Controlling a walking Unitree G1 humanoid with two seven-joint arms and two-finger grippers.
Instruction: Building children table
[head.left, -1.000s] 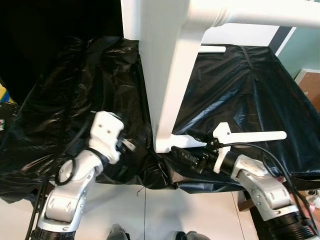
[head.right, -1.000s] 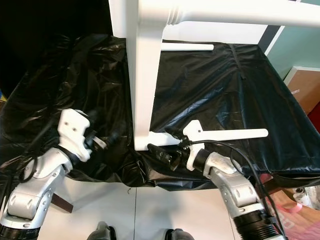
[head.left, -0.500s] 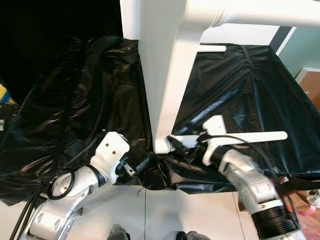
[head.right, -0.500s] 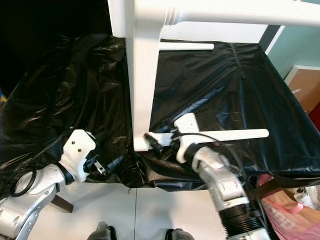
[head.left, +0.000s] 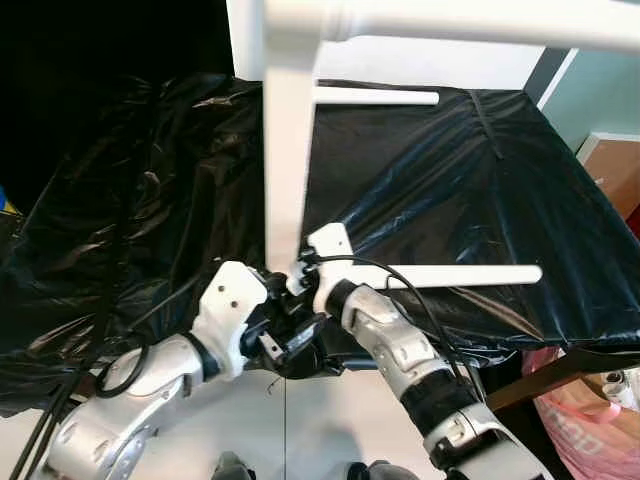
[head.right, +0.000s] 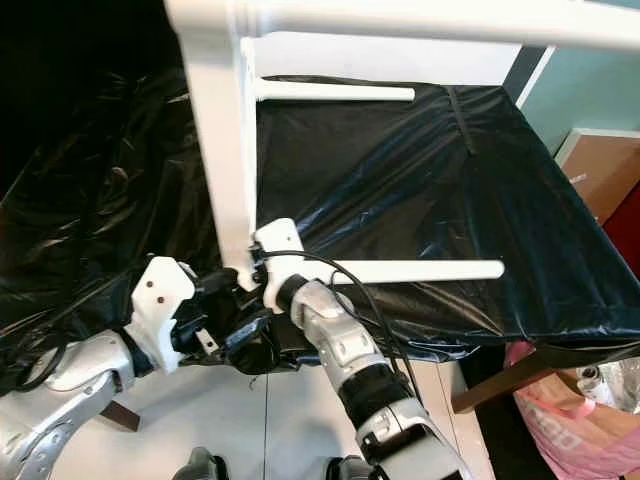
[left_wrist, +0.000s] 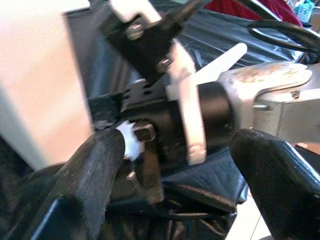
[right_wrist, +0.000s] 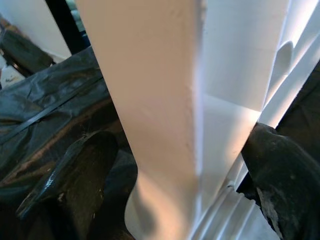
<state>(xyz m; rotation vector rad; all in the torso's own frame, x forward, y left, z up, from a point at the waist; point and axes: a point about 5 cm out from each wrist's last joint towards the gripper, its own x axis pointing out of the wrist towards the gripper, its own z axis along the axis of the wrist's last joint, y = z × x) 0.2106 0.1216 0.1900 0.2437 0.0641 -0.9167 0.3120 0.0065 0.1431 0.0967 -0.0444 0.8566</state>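
The left hand (head.left: 283, 335) sits low at the near edge of the surface (head.left: 480, 200) — its fingers spread apart, the right wrist between them. Just beside it, the right hand (right_wrist: 175, 165) straddles the lower end of the upright white table top (head.left: 285, 160), fingers either side; whether they press it I cannot tell. A white table leg reaches out right of it.

Right gripper (head.right: 243, 272) at white table top (head.right: 222, 150)
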